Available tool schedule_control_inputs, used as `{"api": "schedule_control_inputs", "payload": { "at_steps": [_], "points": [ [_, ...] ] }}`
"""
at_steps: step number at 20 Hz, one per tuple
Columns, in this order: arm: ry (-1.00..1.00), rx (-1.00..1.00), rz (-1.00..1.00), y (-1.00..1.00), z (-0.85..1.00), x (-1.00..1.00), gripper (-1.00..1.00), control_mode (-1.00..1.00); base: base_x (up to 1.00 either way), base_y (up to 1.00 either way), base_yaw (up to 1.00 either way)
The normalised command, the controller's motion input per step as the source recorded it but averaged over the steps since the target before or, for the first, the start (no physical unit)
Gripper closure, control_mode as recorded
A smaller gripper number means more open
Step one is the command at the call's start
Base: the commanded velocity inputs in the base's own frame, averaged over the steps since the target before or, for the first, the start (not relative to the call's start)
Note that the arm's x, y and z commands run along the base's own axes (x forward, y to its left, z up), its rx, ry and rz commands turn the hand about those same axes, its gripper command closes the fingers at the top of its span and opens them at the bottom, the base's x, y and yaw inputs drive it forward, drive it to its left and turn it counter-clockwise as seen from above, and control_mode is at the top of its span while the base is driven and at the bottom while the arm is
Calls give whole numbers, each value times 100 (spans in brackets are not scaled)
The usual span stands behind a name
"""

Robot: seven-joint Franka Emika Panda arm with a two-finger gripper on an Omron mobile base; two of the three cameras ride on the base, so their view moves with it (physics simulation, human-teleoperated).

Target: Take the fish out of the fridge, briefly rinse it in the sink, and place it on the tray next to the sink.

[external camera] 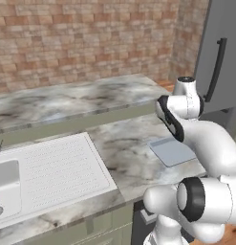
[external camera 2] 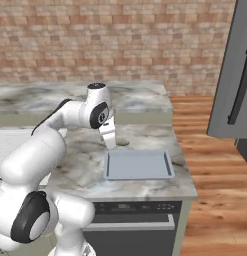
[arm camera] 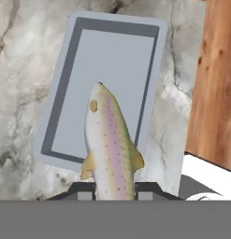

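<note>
My gripper [arm camera: 114,190] is shut on the fish [arm camera: 110,149], a pale speckled fish with a pinkish stripe whose head points away from the hand. Below it lies the pale grey-blue tray [arm camera: 112,60] on the marble counter. From the right base view the gripper [external camera 2: 107,125] points down and the fish [external camera 2: 111,139] hangs just above the left end of the tray [external camera 2: 139,165]. The tray [external camera: 172,150] also shows beside my arm in the left base view. The white sink [external camera: 5,184] sits at the far left, and the dark-grey fridge [external camera 2: 240,85] door stands at the right.
The dotted white drainboard [external camera: 57,165] lies between sink and tray. A raised marble ledge [external camera: 76,98] runs behind the counter, with a brick wall beyond. The counter ends just right of the tray, above a wooden floor [external camera 2: 210,165]. An oven front [external camera 2: 132,220] sits below.
</note>
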Motion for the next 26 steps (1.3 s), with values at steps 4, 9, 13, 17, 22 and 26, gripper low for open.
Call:
{"api": "schedule_control_inputs", "payload": {
  "at_steps": [4,9,13,17,22,26],
  "points": [
    [0,-11,0,-23,-79,32,100,-100,0,0,0],
    [0,-18,0,-3,-92,0,100,-100,0,0,0],
    [-4,-4,0,-26,-41,6,100,-100,0,0,0],
    [0,5,0,-44,-13,15,100,-100,0,0,0],
    [0,6,0,-53,-15,26,100,-100,0,0,0],
    [0,2,0,-35,-23,45,100,-100,0,0,0]
  ]
}}
